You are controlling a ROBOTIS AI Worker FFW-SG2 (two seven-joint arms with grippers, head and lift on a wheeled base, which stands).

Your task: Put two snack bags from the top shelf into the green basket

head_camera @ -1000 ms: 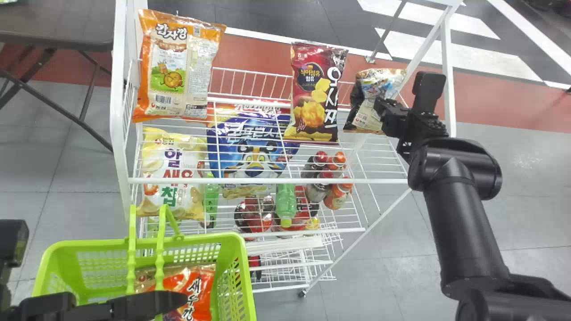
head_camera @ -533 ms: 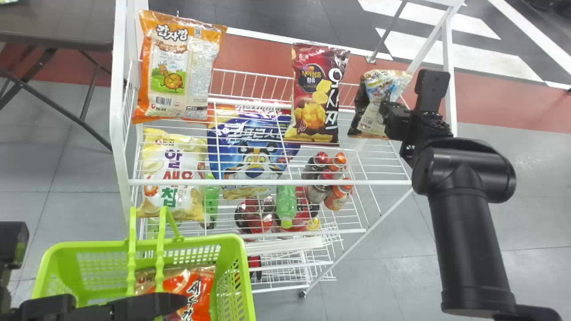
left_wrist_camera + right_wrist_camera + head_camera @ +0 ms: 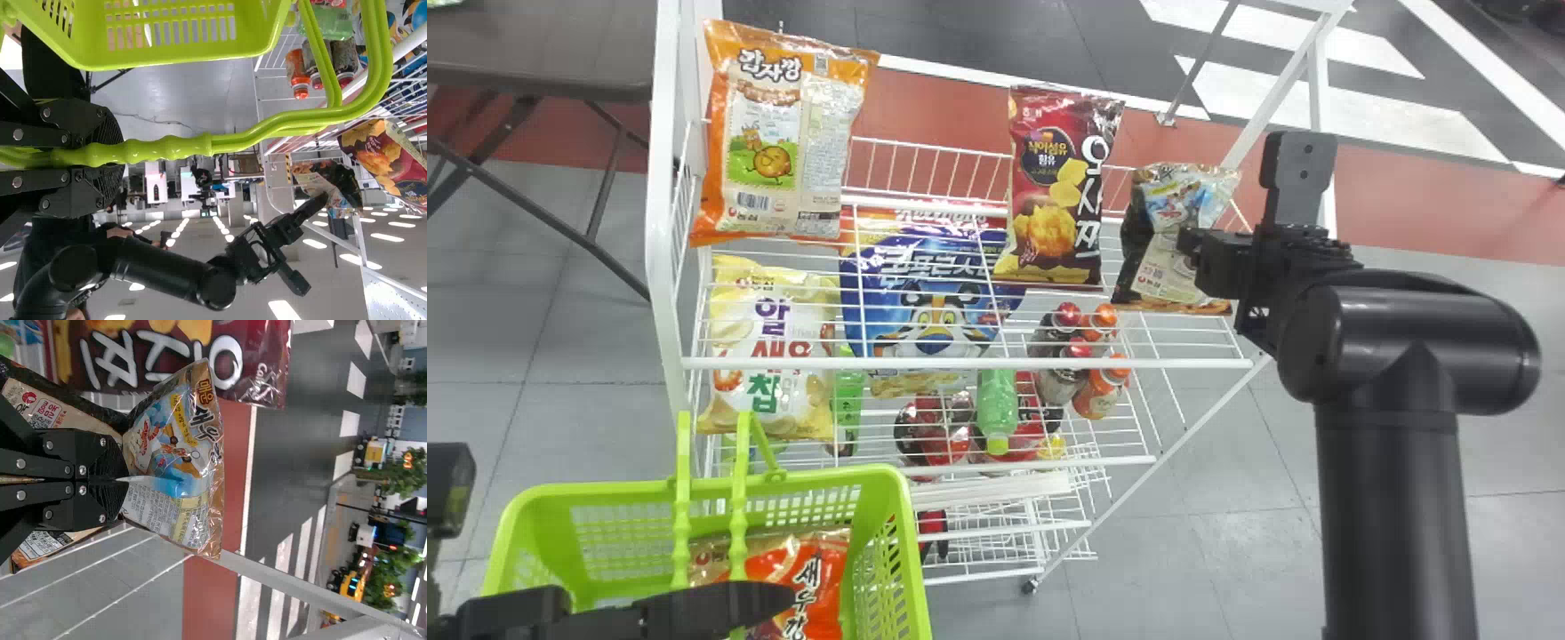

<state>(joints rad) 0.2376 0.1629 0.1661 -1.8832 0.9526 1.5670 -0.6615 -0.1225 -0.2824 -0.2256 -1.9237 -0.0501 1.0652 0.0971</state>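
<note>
The right gripper (image 3: 1199,247) is clamped on a crumpled snack bag (image 3: 1158,258) at the right end of the top shelf (image 3: 960,364). The left gripper (image 3: 720,609) grips the handle (image 3: 738,524) of the green basket (image 3: 614,490), which contains a red snack bag (image 3: 827,564).

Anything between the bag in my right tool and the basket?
Yes. The top shelf's front rail crosses the direct path, and the handle, held by the left tool, spans the basket's opening. The maroon bag stands just left of the held bag.
</note>
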